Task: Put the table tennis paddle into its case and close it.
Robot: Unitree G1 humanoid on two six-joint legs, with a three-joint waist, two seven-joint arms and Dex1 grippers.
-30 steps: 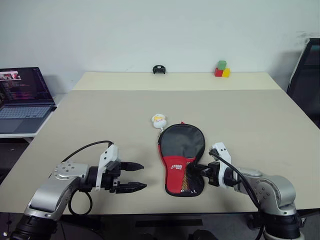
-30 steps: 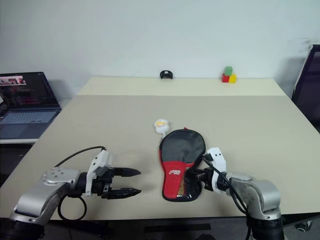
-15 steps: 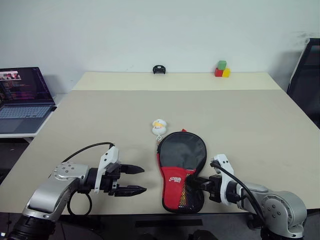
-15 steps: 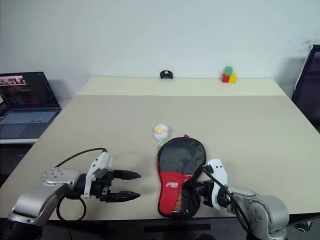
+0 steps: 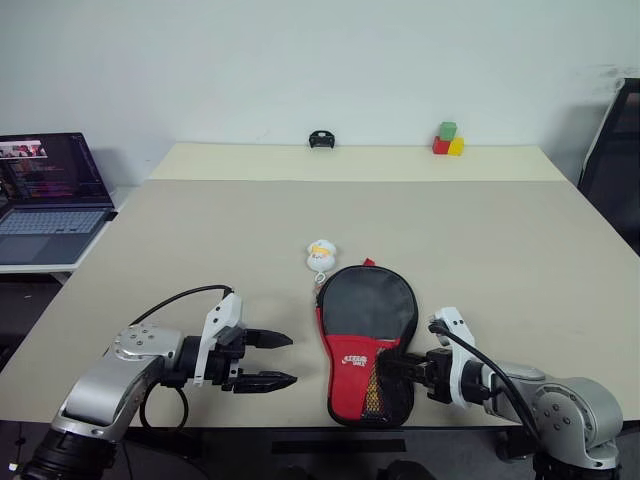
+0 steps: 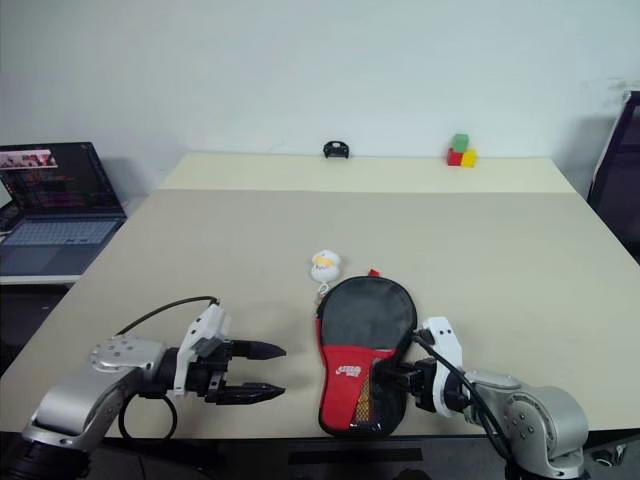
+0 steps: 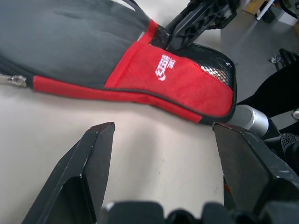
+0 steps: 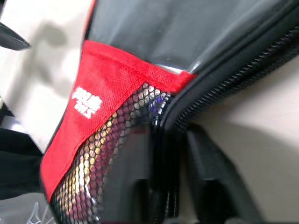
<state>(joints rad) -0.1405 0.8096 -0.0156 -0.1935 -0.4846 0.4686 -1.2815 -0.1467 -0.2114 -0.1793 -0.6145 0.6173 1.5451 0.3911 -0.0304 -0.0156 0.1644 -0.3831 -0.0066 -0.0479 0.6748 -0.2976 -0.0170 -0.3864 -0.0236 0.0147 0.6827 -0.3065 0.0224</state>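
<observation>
- Beige tabletop [image 5: 480, 250] against a white wall carries its case [image 5: 366, 340] near the front edge, flat, narrow end toward the robot.
- Table tennis paddle: judged to be inside the case; it cannot be seen directly.
- Handling, judged: the case is soft, light fabric that slides easily; its zipper rim is the best place to take hold.
- Right gripper [image 5: 402, 368] sits at the mesh end of the case; its fingers are closed on the rim.
- Left gripper [image 5: 275, 360] hovers just beside the case, fingers [image 7: 93, 158] apart and empty.
- White ball charm [image 5: 320, 253] lies beyond the case.
- Laptop [image 5: 48, 200], coloured blocks [image 5: 446, 140] and a small black object [image 5: 320, 139] stand well apart, obstructing nothing.
</observation>
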